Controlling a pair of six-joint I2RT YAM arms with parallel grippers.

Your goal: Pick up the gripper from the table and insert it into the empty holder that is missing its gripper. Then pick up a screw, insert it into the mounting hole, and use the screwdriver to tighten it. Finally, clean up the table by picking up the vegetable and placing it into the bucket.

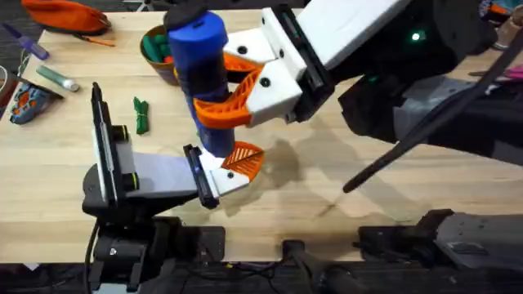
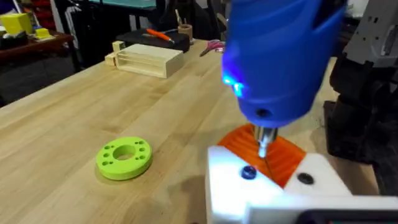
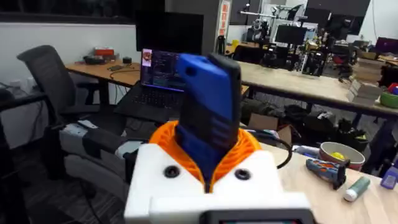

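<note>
The screwdriver (image 1: 203, 77) stands upright over the holder (image 1: 219, 178), its silver tip (image 2: 263, 144) down just beside the orange gripper (image 1: 245, 159) seated in that white block — my right gripper (image 1: 237, 86) is clamped round its blue barrel, orange pads on both sides. The holder sits near the table's (image 1: 368, 212) front edge on the grey arm; it is my left gripper. Farther back lie the green vegetable (image 1: 141, 114) and the bucket (image 1: 155, 45) — a green disc (image 2: 124, 158) sits beside the holder.

My white-and-orange pincer (image 1: 237, 86) clasps the blue screwdriver (image 1: 200, 57); the gripper (image 1: 243, 158) below looks orange, ribbed; green disc (image 2: 124, 158) beside.
</note>
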